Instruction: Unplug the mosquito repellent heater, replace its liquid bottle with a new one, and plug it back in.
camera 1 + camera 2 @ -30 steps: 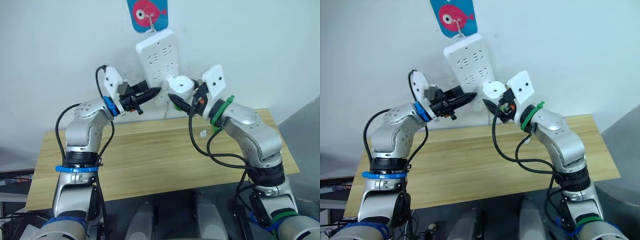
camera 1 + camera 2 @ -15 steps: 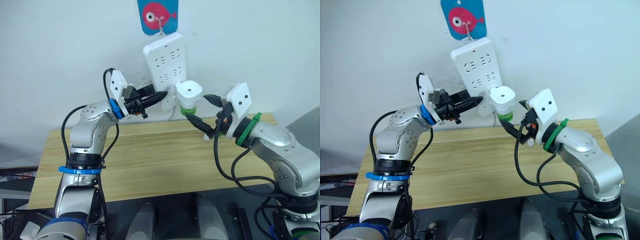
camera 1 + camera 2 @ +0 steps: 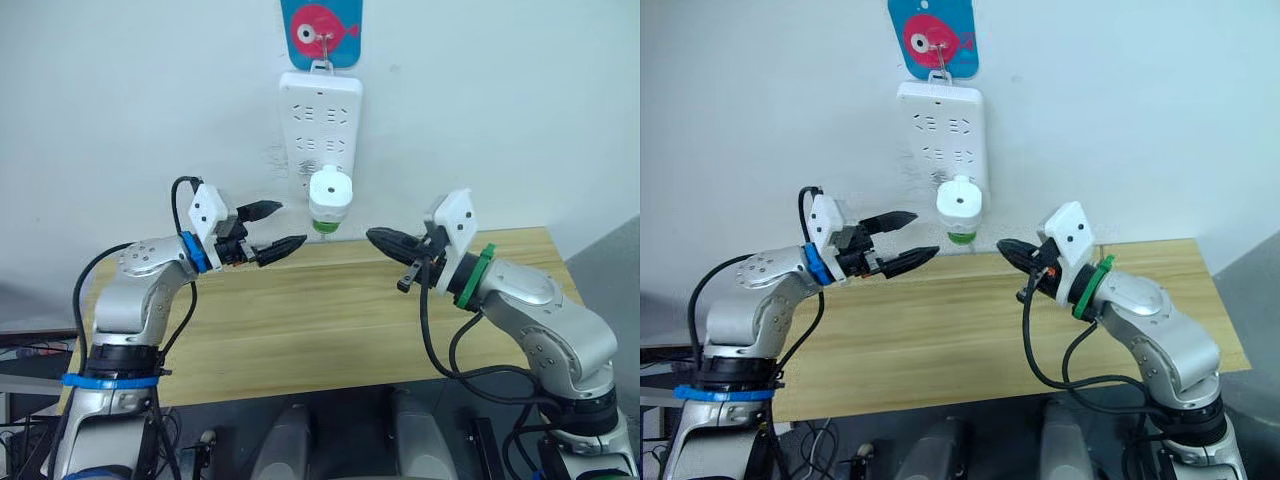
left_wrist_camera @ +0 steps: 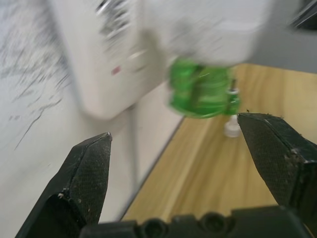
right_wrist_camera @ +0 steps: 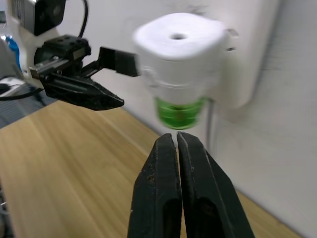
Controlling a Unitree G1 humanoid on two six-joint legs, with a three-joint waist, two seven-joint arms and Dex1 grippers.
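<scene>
the mosquito repellent heater (image 3: 329,196) sits plugged into the power strip (image 3: 321,120), green bottle fitted. my left pincer (image 3: 272,228) gapes wide; my right pincer (image 3: 385,240) is closed, empty. plug-in looks complete; next, move the closed right pincer in to the heater.

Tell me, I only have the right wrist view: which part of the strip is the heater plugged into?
Observer: The heater sits at the bottom end of the power strip; the sockets above it are free.
Operator: What holds the strip up?
Observer: It hangs from a hook on a fish sticker on the wall.
Operator: Anything on the table?
Observer: A small pale piece stands on the table, past the green bottle.
</scene>
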